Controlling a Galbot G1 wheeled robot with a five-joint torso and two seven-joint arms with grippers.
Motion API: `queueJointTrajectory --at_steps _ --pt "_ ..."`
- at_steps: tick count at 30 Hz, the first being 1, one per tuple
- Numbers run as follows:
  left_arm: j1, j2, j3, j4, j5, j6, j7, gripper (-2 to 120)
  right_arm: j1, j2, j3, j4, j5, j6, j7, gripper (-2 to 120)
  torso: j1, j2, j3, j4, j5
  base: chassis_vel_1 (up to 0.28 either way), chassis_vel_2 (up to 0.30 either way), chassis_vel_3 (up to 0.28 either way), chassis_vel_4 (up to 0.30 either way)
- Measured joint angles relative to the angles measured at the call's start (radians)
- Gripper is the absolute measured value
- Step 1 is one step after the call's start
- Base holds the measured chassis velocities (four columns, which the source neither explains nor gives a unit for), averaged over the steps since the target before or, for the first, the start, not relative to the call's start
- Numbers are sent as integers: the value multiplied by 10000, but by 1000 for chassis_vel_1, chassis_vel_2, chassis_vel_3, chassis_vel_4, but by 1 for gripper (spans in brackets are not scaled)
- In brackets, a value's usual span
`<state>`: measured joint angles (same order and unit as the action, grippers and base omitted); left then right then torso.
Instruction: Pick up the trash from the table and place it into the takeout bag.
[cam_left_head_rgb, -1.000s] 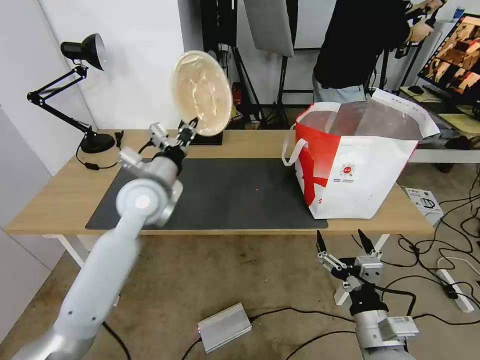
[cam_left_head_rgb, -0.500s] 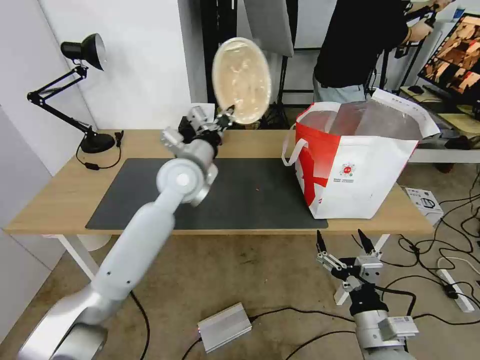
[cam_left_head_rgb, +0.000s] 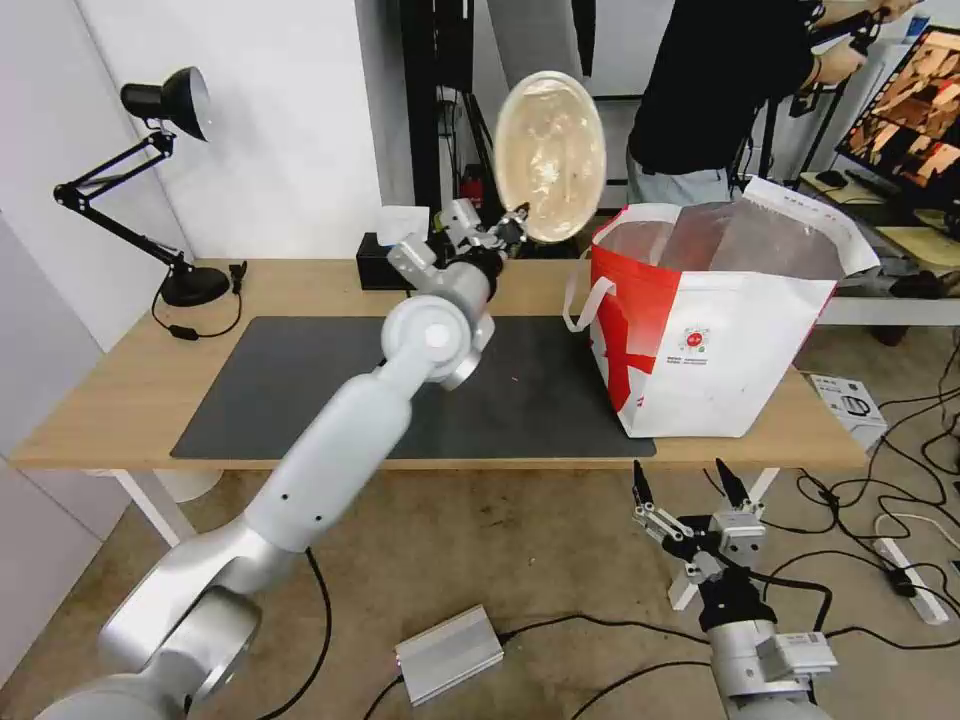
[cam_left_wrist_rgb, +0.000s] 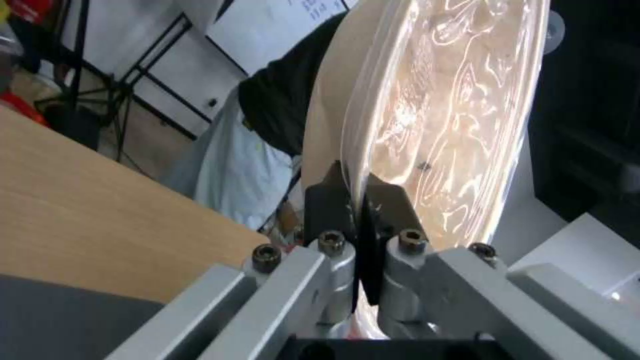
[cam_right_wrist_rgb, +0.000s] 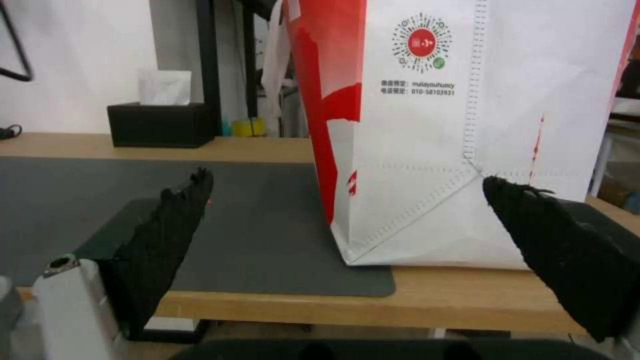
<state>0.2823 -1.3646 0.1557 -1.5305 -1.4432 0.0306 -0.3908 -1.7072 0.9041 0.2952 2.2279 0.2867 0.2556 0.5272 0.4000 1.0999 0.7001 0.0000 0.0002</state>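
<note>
The left pincer (cam_left_head_rgb: 512, 222) is raised above the far edge of the desk (cam_left_head_rgb: 120, 400), its two dark fingers (cam_left_wrist_rgb: 327, 200) pressed together on the lower rim of the beige pulp bowl (cam_left_head_rgb: 550, 155). The bowl stands almost on edge in the air, its hollow side turned toward the head camera, with clear wrinkled film over the inside. It sits high, just to the left of the takeout bag (cam_left_head_rgb: 720, 340) and a little above the bag's nearest top corner, not yet over the opening.

The bag stands upright on the right part of the desk, partly on the dark grey mat (cam_left_head_rgb: 300, 380), its mouth wide open and the silver lining visible. A white loop handle (cam_left_head_rgb: 580, 295) hangs on the side facing the bowl. Between the bowl and the bag's opening lies only that raised red-and-white corner.

Behind the left arm a black tissue box (cam_left_head_rgb: 378, 272) rests near the back edge of the desk, and a black desk lamp (cam_left_head_rgb: 150, 180) stands at the far left. The mat itself is bare apart from a tiny red speck (cam_left_head_rgb: 515, 380).

The right pincer (cam_left_head_rgb: 690, 490) hangs below the front edge of the desk, fingers spread wide and holding nothing; in its wrist view the bag's white side with the round logo (cam_right_wrist_rgb: 421, 42) stands straight ahead. On the floor lie cables and a small silver box (cam_left_head_rgb: 448, 652).
</note>
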Motion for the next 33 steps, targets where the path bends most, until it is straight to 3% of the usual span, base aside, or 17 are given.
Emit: queueJointTrajectory --at_steps 15,25,33 --pt "-742 -844 1329 1180 285 -301 145 0 0 0 0 0 0 0 0 100 0 2 -1 0 -1 0 0 0 0" --pt "-1163 -1182 1782 1946 417 -325 158 0 0 0 0 0 0 0 0 100 0 1 -1 0 0 0 0 0 0" --pt "-1421 -1373 1848 2097 399 -326 99 0 0 0 0 0 0 0 -1 100 0 1 -1 0 -1 0 0 0 0"
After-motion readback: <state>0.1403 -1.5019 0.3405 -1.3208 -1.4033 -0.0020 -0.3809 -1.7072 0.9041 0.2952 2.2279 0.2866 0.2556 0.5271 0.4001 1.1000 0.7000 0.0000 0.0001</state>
